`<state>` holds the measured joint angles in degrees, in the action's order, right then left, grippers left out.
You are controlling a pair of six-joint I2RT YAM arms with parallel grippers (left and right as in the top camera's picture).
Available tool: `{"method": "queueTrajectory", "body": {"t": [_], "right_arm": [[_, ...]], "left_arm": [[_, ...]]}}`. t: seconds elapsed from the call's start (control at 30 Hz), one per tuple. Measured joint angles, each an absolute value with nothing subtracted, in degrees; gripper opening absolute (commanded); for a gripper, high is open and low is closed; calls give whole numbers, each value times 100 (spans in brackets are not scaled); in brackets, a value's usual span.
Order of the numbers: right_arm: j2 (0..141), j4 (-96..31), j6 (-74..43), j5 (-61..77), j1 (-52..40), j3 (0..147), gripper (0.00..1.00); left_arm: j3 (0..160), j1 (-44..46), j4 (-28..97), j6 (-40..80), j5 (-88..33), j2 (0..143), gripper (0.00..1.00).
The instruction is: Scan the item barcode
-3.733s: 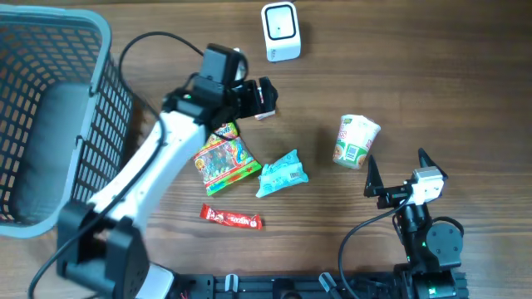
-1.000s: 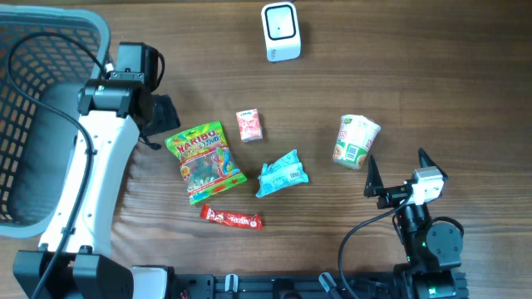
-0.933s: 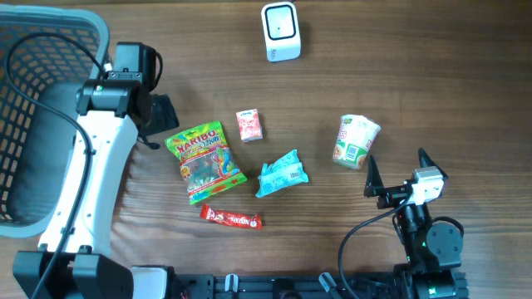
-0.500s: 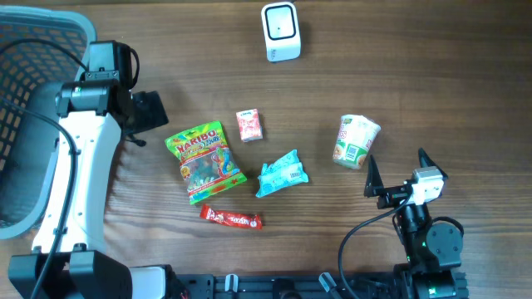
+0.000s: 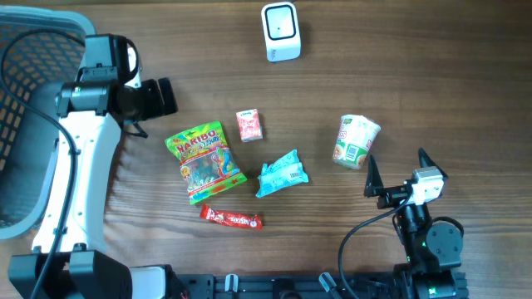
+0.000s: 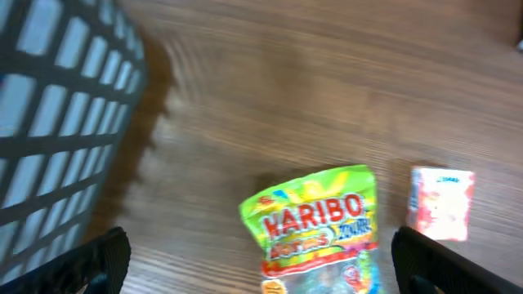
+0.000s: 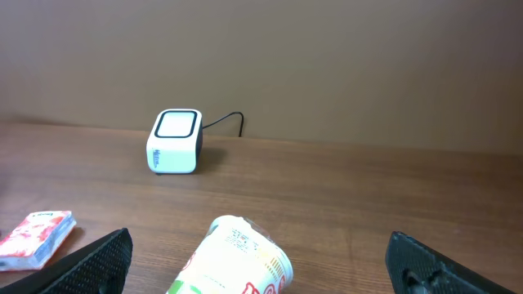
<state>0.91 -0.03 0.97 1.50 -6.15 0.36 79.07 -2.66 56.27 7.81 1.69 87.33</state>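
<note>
At nine o'clock on the table, a grey mesh basket [image 5: 33,124], cut off by the picture's edge. Just beside its three-o'clock wall, the left gripper [image 5: 165,97] on its white arm, pointing toward three o'clock, jaws spread wide and closed on nothing; in its wrist view, the two fingertips [image 6: 106,255] far apart in the lower corners, with wood grain and the top of the sweets bag between them. At about five o'clock from that gripper and apart from it, a green Haribo bag [image 5: 204,162] lying flat. Near the bag at its one o'clock, a small pink packet [image 5: 248,124]; at its six o'clock, close to the table's near edge, a red snack bar [image 5: 231,218]. Just beside the bag at its three o'clock, a crumpled blue wrapper [image 5: 282,173]. At twelve o'clock on the table, well apart from every item, the white barcode scanner [image 5: 280,31], its cable trailing behind it in the right wrist view. Toward three o'clock, a noodle cup [image 5: 356,141] lying on its side. Near the cup at its five o'clock, the right gripper [image 5: 396,164], jaws likewise wide, aimed toward twelve o'clock, touching nothing.
</note>
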Motion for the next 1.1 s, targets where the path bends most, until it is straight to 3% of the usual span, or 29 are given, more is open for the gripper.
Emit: {"method": "queueTrajectory", "body": {"t": [0.43, 1.1], "right_arm": [[91, -3, 99, 150, -615, 36, 100], [91, -3, 97, 150, -615, 36, 100]], "left_arm": [[7907, -642, 4781, 797, 1048, 8733, 100], [7907, -823, 3938, 561, 552, 8733, 100]]}}
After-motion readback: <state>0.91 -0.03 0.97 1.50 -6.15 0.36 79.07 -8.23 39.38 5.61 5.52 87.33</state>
